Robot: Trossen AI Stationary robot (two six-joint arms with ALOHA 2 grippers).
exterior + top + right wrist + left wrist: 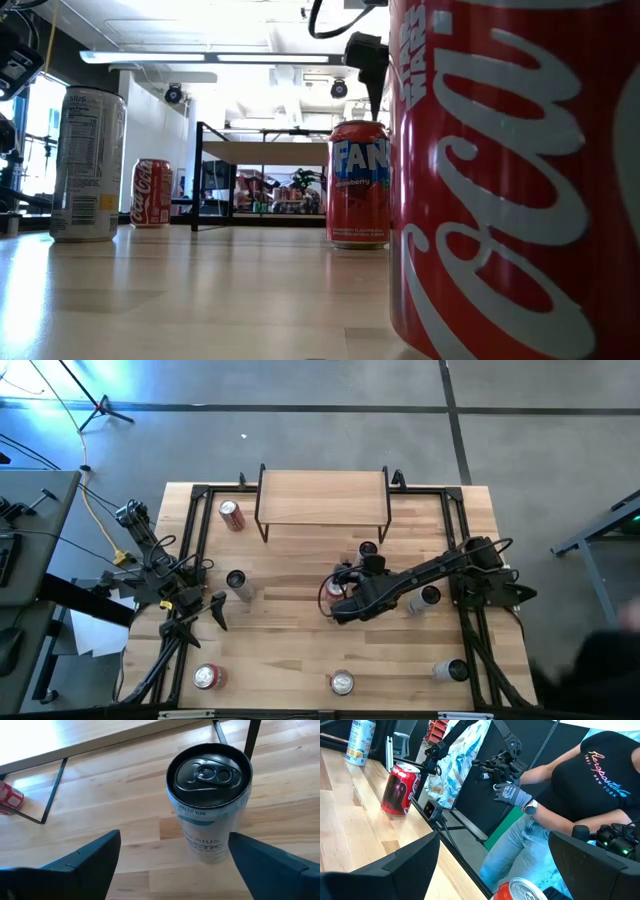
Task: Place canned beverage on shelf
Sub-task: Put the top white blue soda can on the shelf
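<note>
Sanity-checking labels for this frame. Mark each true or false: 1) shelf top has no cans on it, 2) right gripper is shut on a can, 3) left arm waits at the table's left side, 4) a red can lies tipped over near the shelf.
1) True: the shelf top is bare.
2) False: the right gripper is open, the tall white can ahead of its fingers.
3) True: the left gripper hangs there, open.
4) False: the red can stands upright.

the big red can (510, 180) closest in the low view carries white coca-cola script. a further red can (359, 185) shows "fan" in blue letters. a small red can (152, 192) far left has coca-cola script too. the pale can (209, 800) reads "arctic vibe". a person's black shirt (605, 765) says "new york".
</note>
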